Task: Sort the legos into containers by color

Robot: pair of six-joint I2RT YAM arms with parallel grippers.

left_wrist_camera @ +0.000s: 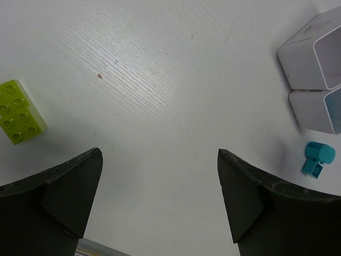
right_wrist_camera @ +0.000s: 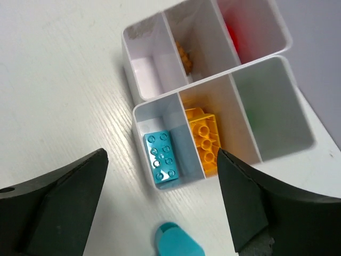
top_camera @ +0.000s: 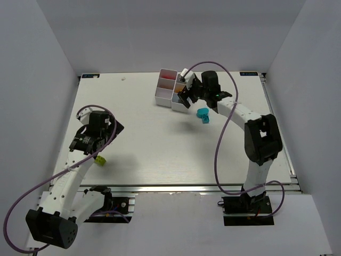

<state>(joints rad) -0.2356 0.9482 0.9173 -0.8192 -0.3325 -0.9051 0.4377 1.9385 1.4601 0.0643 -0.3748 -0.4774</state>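
Note:
The containers [top_camera: 163,94] stand at the back middle of the table. My right gripper [top_camera: 185,96] hovers open just above their near side, holding nothing. In the right wrist view a cyan lego [right_wrist_camera: 162,158] lies flat in the near-left bin, below the gap between the fingers. A yellow lego [right_wrist_camera: 206,140] sits in the bin beside it, and red [right_wrist_camera: 232,35] and orange-brown [right_wrist_camera: 185,56] pieces show in the far bins. A cyan lego [top_camera: 203,114] lies loose on the table close to the bins. My left gripper [top_camera: 106,140] is open and empty, with a lime lego [top_camera: 99,159] beside it.
The white bin cluster's rim [right_wrist_camera: 154,101] lies directly under my right fingers. In the left wrist view the lime lego [left_wrist_camera: 20,111] is far left, and the bins [left_wrist_camera: 306,58] and loose cyan lego [left_wrist_camera: 317,158] far right. White walls enclose the table.

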